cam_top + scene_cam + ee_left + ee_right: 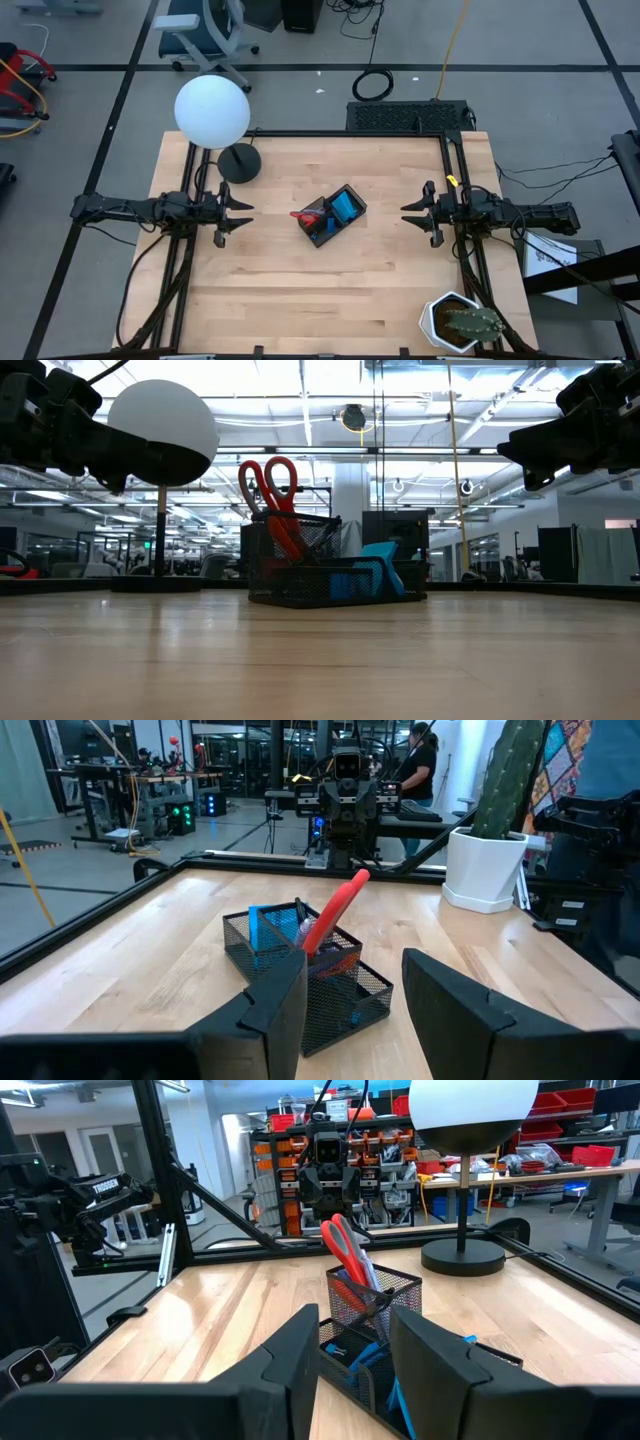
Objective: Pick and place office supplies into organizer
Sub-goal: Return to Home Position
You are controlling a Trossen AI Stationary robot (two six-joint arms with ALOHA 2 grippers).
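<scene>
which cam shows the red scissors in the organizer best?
Low view: the red-handled scissors stand handles-up in the black mesh organizer, both loops clear above its rim. Right wrist view shows the handles overlapped, at an angle. Left wrist view shows them as one red bar. High view shows just a small red patch.

High view's no use for what's in the organizer (pixel 333 215) — red and blue blobs, the rest is too small for me to call. Low view crops the left arm (pixel 60 420) at 10 o'clock and the right arm (pixel 590 420) at 2 o'clock. On the right wrist view the right gripper (pixel 355 1325) hides the organizer's near wall — and the cactus (pixel 510 775) top is cropped on the left wrist view.
</scene>
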